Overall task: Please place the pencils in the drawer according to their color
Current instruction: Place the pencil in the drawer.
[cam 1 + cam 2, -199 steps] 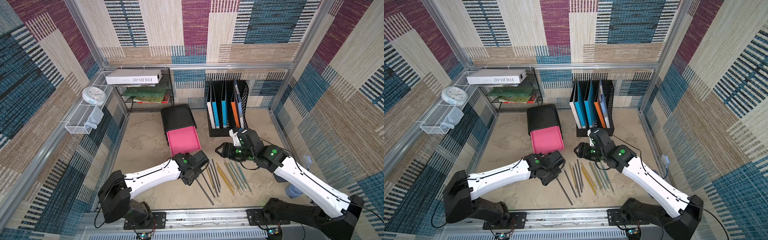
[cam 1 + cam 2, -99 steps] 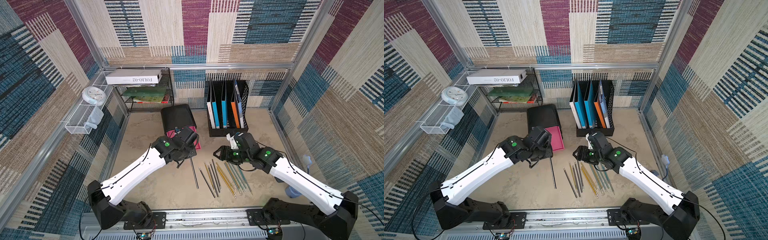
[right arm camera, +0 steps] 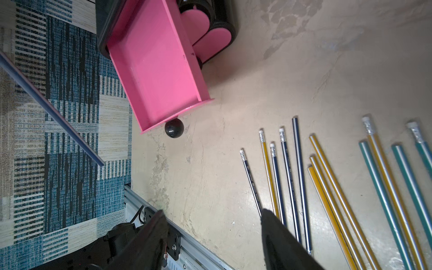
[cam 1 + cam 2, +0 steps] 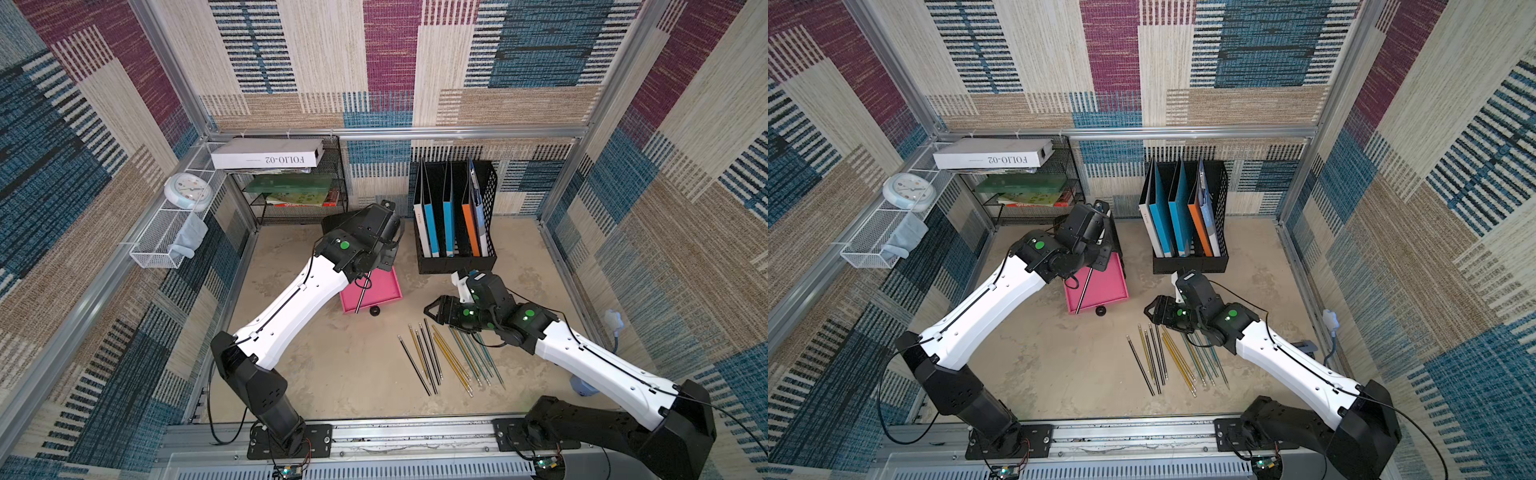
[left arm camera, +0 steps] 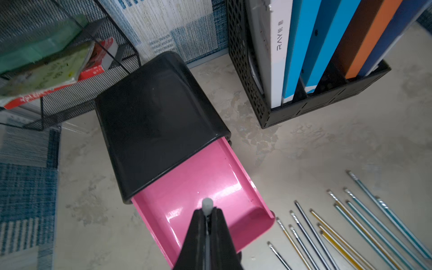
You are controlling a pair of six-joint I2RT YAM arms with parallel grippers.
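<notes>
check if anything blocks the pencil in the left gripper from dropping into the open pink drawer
Nothing visible does. The left gripper is shut on the black pencil right above the open pink drawer, and the tray's floor below it is bare.

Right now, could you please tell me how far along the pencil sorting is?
Done: the top pink drawer is pulled out, and its tray looks empty. In hand: the left gripper is shut on one black pencil, held over that drawer. The right gripper is open above the loose pencils. Left: all those black, yellow and teal pencils need sorting, and the two lower drawers are shut.
</notes>
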